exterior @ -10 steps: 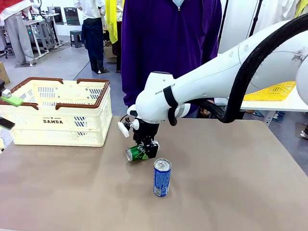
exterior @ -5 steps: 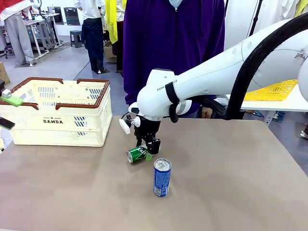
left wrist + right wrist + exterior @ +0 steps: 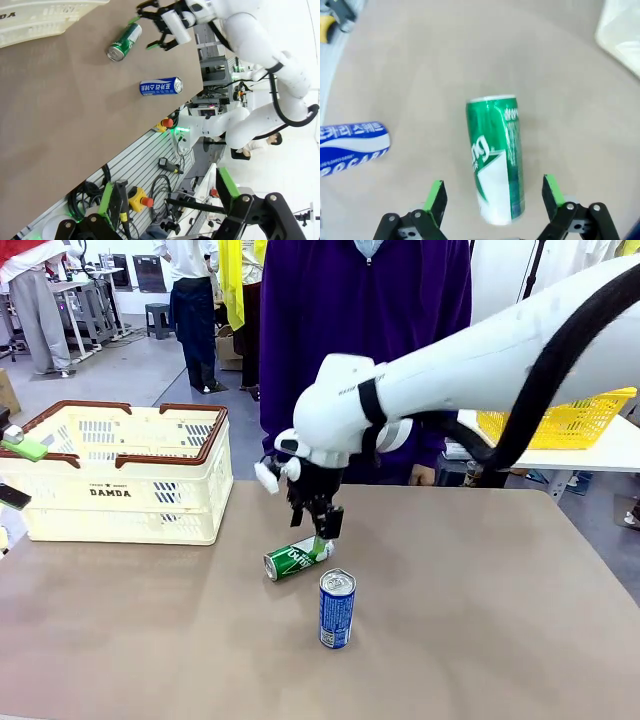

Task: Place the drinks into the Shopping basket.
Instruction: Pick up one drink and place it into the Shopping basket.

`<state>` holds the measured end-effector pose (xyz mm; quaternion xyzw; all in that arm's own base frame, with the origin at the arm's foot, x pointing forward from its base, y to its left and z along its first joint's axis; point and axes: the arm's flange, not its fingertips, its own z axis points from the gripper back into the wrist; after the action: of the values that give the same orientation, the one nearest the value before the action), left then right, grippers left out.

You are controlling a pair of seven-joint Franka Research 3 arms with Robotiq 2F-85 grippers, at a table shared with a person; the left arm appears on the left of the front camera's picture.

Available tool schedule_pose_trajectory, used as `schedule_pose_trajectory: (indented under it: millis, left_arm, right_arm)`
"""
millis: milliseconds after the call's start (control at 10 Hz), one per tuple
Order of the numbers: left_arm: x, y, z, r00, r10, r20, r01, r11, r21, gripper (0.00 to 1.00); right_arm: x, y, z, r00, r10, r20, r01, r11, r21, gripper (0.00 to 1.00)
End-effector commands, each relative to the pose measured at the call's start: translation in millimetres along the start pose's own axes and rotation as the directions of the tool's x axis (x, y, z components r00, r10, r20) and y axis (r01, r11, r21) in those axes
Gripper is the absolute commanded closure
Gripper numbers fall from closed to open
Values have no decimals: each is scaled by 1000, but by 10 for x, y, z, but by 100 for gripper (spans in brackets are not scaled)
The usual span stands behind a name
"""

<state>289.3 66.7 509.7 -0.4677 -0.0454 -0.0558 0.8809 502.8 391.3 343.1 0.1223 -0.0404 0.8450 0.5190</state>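
hovering just above the green can (image 3: 297, 558), the right end effector (image 3: 318, 528) has its jaws spread wide and holds nothing. in the right wrist view the two green pads (image 3: 436, 196) stand clear of the can on either side, with bare table showing in both gaps. the green can (image 3: 495, 155) lies on its side on the table (image 3: 500, 620), silver top turned to the left and a little towards the robot's side (the white lettering runs along its length). in the front view one pad of the end effector sits close over the can's far end; whether it touches there cannot be told.

the blue can (image 3: 337, 610) stands upright just beside the green one, nearer the robot, and the two are apart. the shopping basket (image 3: 120, 490), cream with a brown rim and "damda" on its side, rests at the table's left, well apart from both cans, so neither drink is in it.

the left end effector (image 3: 167, 195) is also released, fingers far apart with nothing between them; its camera looks across the table at the green can (image 3: 124, 42), the blue can (image 3: 160, 86) and the right end effector (image 3: 142, 32).

a person (image 3: 360, 320) in a purple top stands at the far edge.
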Motion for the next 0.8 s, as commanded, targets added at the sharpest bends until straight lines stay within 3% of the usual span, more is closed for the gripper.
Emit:
schedule_pose_trajectory:
  millis: [0,100,200,300,400,600,700]
  left_arm:
    - [-1,-19,-3,1000,4,9,-4,1000,-16,0]
    - [-1,-19,-3,1000,4,9,-4,1000,-16,0]
    - [-1,-19,-3,1000,4,9,-4,1000,-16,0]
    - [-1,-19,-3,1000,4,9,-4,1000,-16,0]
    - [-1,-19,-3,1000,4,9,-4,1000,-16,0]
    - [-1,-19,-3,1000,4,9,-4,1000,-16,0]
    - [-1,-19,-3,1000,4,9,-4,1000,-16,0]
  right_arm:
    - [-176,393,699,995,-87,52,91,992,-84,0]
    - [-478,591,1111,977,-192,95,206,964,-170,0]
    - [-876,851,1439,920,-366,138,390,883,-262,0]
    - [-1411,1243,1703,776,-598,201,630,719,-294,0]
    - [-1868,1678,1787,624,-744,241,781,577,-239,0]
    - [-2663,2573,1827,275,-913,303,961,274,-44,0]
    - [-3070,3022,1769,62,-946,317,990,98,99,0]
